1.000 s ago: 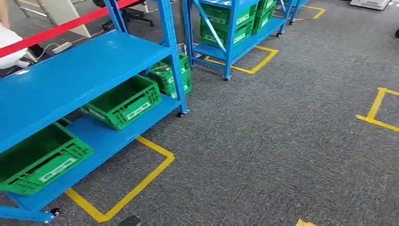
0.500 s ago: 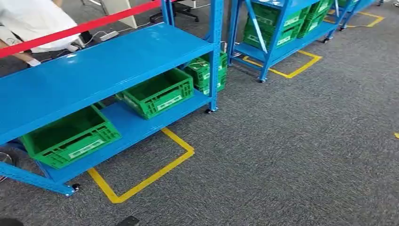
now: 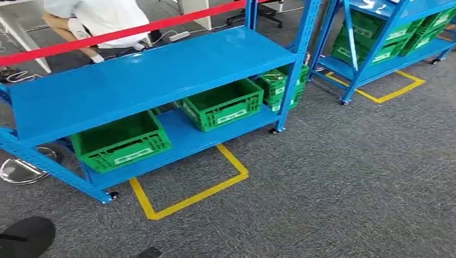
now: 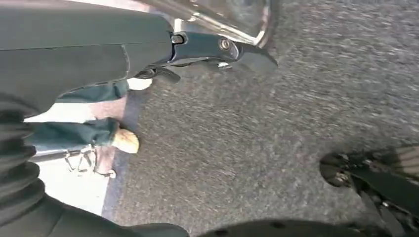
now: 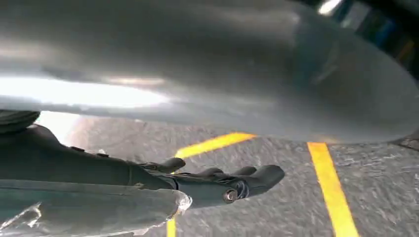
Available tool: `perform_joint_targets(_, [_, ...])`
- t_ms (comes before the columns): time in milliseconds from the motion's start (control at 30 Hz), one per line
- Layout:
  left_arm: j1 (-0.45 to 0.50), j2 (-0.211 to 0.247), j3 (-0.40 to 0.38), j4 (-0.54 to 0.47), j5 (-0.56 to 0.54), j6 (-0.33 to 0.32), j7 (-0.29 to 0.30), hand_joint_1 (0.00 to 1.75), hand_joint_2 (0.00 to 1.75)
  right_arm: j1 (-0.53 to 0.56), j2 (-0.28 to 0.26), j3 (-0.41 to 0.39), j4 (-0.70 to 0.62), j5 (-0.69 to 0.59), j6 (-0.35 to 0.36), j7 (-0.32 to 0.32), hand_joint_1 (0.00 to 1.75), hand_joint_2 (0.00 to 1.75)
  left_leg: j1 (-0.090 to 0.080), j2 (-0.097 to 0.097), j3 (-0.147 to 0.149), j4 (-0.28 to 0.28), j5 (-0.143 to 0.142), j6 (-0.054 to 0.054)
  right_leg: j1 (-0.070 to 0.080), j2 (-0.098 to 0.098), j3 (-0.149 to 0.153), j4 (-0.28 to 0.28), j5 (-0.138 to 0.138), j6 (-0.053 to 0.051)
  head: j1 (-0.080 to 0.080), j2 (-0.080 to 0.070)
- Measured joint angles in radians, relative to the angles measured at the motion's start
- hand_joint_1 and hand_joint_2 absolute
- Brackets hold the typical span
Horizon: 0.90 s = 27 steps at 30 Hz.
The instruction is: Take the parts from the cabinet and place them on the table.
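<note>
A blue metal rack (image 3: 150, 75) stands ahead on the left in the head view, and its top shelf is bare. On its lower shelf sit two green crates (image 3: 121, 141), (image 3: 223, 103), (image 3: 279, 86), and I make out no parts inside them from here. My left hand (image 4: 197, 49) hangs over the grey carpet with its fingers stretched out and nothing in them. My right hand (image 5: 217, 180) also hangs beside my body with its fingers straight and apart from any object.
A second blue rack (image 3: 376, 59) with more green crates stands at the right rear. Yellow tape (image 3: 188, 199) marks a box on the carpet before the near rack. A red barrier strip (image 3: 123, 33) runs behind it, with a person in white (image 3: 102, 16) beyond.
The whole picture has slid to the right, so the camera has turned left. The near rack now sits more fully in the picture, and more of the person behind it has come into sight.
</note>
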Motion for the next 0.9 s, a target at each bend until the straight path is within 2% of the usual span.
perform_joint_targets(33, [0.005,0.003,0.0,0.0,0.0,0.0,0.0,0.0,1.75,0.0,0.0,0.0,0.0,0.0,0.0,0.01,0.0,0.0,0.004,-0.011,-0.004,-0.003,0.006,-0.009,0.004,-0.009,0.001,0.003,0.004,-0.009,-0.001,0.0])
perform_joint_targets(67, [0.008,0.006,0.0,0.001,0.0,0.0,0.0,0.0,1.75,0.0,0.0,0.0,0.0,0.0,0.0,0.02,0.0,0.0,0.006,-0.024,-0.008,-0.002,0.01,-0.015,0.0,-0.024,-0.001,-0.003,0.01,-0.02,-0.001,0.0])
perform_joint_targets(100, [0.009,0.008,0.0,0.002,0.0,0.0,0.0,0.0,1.75,-0.001,-0.001,0.0,0.0,0.0,0.0,0.031,0.0,0.0,0.001,0.024,-0.014,0.01,-0.005,-0.016,0.0,-0.039,0.001,-0.006,0.015,-0.027,-0.002,0.0])
perform_joint_targets(133, [0.008,0.01,0.0,0.002,-0.001,0.0,0.0,0.0,1.75,0.0,-0.001,0.0,0.0,0.0,0.0,0.038,0.0,0.0,-0.003,0.074,-0.034,0.053,-0.04,-0.019,0.001,-0.05,0.0,-0.008,0.017,-0.031,-0.01,0.0])
perform_joint_targets(167, [0.004,0.011,-0.001,0.002,-0.001,0.003,0.0,0.0,1.75,0.003,-0.001,0.0,0.0,-0.001,0.0,0.038,0.0,0.0,-0.003,0.095,-0.069,0.128,-0.085,-0.021,0.004,-0.066,-0.002,-0.008,0.018,-0.034,-0.012,0.0])
perform_joint_targets(200, [-0.001,0.011,-0.002,0.002,-0.001,0.006,0.0,0.0,1.75,0.006,-0.002,0.0,0.0,-0.002,-0.001,0.038,0.0,0.0,-0.003,0.107,-0.107,0.209,-0.122,-0.023,0.007,-0.085,-0.004,-0.008,0.017,-0.035,-0.011,0.0])
perform_joint_targets(233, [-0.002,0.012,-0.002,0.002,0.0,0.008,0.0,0.0,1.75,0.008,-0.002,0.0,0.0,-0.003,-0.001,0.039,0.0,0.0,-0.003,0.114,-0.137,0.278,-0.148,-0.023,0.009,-0.103,-0.006,-0.008,0.016,-0.037,-0.011,0.0])
perform_joint_targets(267, [-0.001,0.016,-0.002,0.002,0.001,0.009,0.0,0.0,1.75,0.008,-0.003,0.0,0.0,-0.005,-0.002,0.039,0.0,0.0,-0.003,0.116,-0.15,0.312,-0.151,-0.024,0.011,-0.12,-0.006,-0.008,0.016,-0.037,-0.011,0.0])
perform_joint_targets(300, [0.0,0.021,-0.002,0.002,0.003,0.01,-0.001,0.0,1.75,0.007,-0.004,0.0,0.0,-0.007,-0.002,0.039,0.0,0.0,-0.003,0.116,-0.135,0.296,-0.131,-0.022,0.011,-0.132,-0.005,-0.008,0.015,-0.038,-0.011,0.0])
perform_joint_targets(333, [0.002,0.026,-0.002,0.002,0.01,0.01,-0.001,0.0,1.75,0.005,-0.004,0.0,0.0,-0.008,-0.001,0.039,0.0,0.0,-0.003,0.118,-0.1,0.237,-0.093,-0.02,0.012,-0.145,-0.003,-0.008,0.014,-0.039,-0.012,0.0])
perform_joint_targets(367, [0.004,0.029,-0.001,0.002,0.017,0.008,-0.001,0.0,1.75,0.003,-0.004,0.0,0.0,-0.011,-0.001,0.039,0.0,0.0,-0.005,0.128,-0.05,0.15,-0.051,-0.015,0.012,-0.156,0.0,-0.008,0.012,-0.038,-0.012,0.0])
perform_joint_targets(400, [0.003,0.033,0.0,0.002,0.023,0.006,-0.001,0.0,1.75,0.001,-0.004,0.0,0.0,-0.011,-0.001,0.039,0.0,0.0,-0.01,0.163,0.0,0.065,-0.019,-0.008,0.012,-0.166,0.005,-0.008,0.01,-0.034,-0.012,0.0])
perform_joint_targets(433, [-0.001,0.035,0.002,0.002,0.026,0.003,-0.001,0.0,1.75,0.001,-0.004,0.0,0.0,-0.011,-0.001,0.039,0.0,0.0,-0.02,0.213,0.026,0.019,-0.024,-0.005,0.019,-0.176,0.004,-0.006,0.005,-0.028,-0.012,0.0])
perform_joint_targets(467, [-0.008,0.035,0.003,0.002,0.03,-0.001,-0.001,0.0,1.75,0.002,-0.004,0.0,0.0,-0.012,-0.001,0.039,0.0,0.0,-0.022,0.205,0.031,-0.004,-0.032,0.004,0.022,-0.184,-0.001,-0.002,0.002,-0.023,-0.013,0.0])
perform_joint_targets(533, [-0.005,0.035,0.004,0.002,0.033,-0.005,0.0,0.0,1.75,-0.005,-0.004,0.0,0.0,-0.012,-0.001,0.043,0.0,0.0,-0.023,0.185,0.023,0.001,-0.033,0.009,0.023,-0.209,0.008,-0.007,0.001,-0.019,-0.008,0.0])
perform_joint_targets(567, [-0.003,0.034,0.004,0.002,0.031,-0.005,0.002,0.0,1.75,-0.01,-0.004,0.0,0.0,-0.012,-0.001,0.045,0.0,0.0,-0.021,0.171,0.025,-0.003,-0.03,0.016,0.024,-0.223,0.015,-0.008,-0.002,-0.013,-0.009,0.0])
perform_joint_targets(600, [-0.002,0.03,0.004,0.002,0.027,-0.006,0.005,0.0,1.75,-0.011,-0.004,0.0,0.0,-0.013,-0.002,0.047,0.0,0.0,-0.013,0.16,0.029,-0.008,-0.026,0.021,0.021,-0.201,0.01,-0.002,-0.012,-0.004,-0.009,0.0])
perform_joint_targets(633, [-0.001,0.029,0.004,0.002,0.023,-0.006,0.005,0.0,1.75,-0.012,-0.004,0.0,0.0,-0.014,-0.004,0.047,0.0,0.0,-0.009,0.152,0.029,-0.008,-0.024,0.026,0.02,-0.139,-0.003,0.037,-0.037,0.001,0.0,0.0])
perform_joint_targets(667, [-0.005,0.031,0.004,0.002,0.021,-0.005,0.005,0.0,1.75,-0.01,-0.004,-0.001,0.0,-0.014,-0.006,0.045,0.0,0.0,-0.007,0.139,0.026,-0.008,-0.022,0.032,0.016,-0.106,-0.036,0.107,-0.075,0.005,0.002,0.0])
perform_joint_targets(700, [-0.008,0.031,0.004,0.002,0.02,-0.005,0.005,0.0,1.75,-0.008,-0.004,-0.001,0.0,-0.016,-0.008,0.043,0.0,0.0,-0.007,0.125,0.023,-0.008,-0.021,0.034,0.015,-0.091,-0.078,0.195,-0.114,0.008,0.001,0.0])
perform_joint_targets(733, [-0.01,0.03,0.004,0.002,0.018,-0.005,0.005,0.0,1.75,-0.006,-0.004,-0.001,0.0,-0.017,-0.009,0.043,0.0,0.0,-0.007,0.111,0.022,-0.008,-0.02,0.035,0.013,-0.085,-0.121,0.279,-0.144,0.01,0.002,0.0])
perform_joint_targets(767, [-0.008,0.029,0.004,0.002,0.018,-0.005,0.005,0.0,1.75,-0.005,-0.004,-0.001,0.0,-0.017,-0.009,0.04,0.0,0.0,-0.007,0.097,0.022,-0.008,-0.02,0.035,0.013,-0.084,-0.147,0.323,-0.149,0.012,0.002,0.0])
perform_joint_targets(800, [-0.006,0.028,0.004,0.002,0.018,-0.005,0.005,0.0,1.75,-0.007,-0.004,-0.001,0.0,-0.018,-0.009,0.026,0.0,0.0,-0.006,0.083,0.023,-0.008,-0.019,0.033,0.012,-0.083,-0.147,0.313,-0.128,0.012,0.001,0.0])
perform_joint_targets(833, [-0.006,0.028,0.004,0.002,0.018,-0.006,0.005,0.0,1.75,-0.008,-0.004,-0.001,0.0,-0.018,-0.01,0.018,0.0,0.0,-0.004,0.068,0.024,-0.007,-0.018,0.032,0.011,-0.082,-0.126,0.26,-0.086,0.013,0.002,0.0])
perform_joint_targets(867, [-0.006,0.027,0.004,0.002,0.018,-0.008,0.007,0.0,1.75,-0.008,-0.004,-0.001,0.0,-0.019,-0.01,0.018,0.0,0.0,-0.001,0.053,0.024,-0.006,-0.016,0.028,0.007,-0.076,-0.089,0.178,-0.038,0.014,0.001,0.0])
perform_joint_targets(900, [-0.007,0.027,0.004,0.002,0.018,-0.008,0.009,0.0,1.75,-0.008,-0.004,-0.001,0.0,-0.021,-0.011,0.018,0.0,0.0,0.002,0.039,0.024,-0.006,-0.015,0.023,0.002,-0.054,-0.048,0.088,0.006,0.017,0.002,0.0])
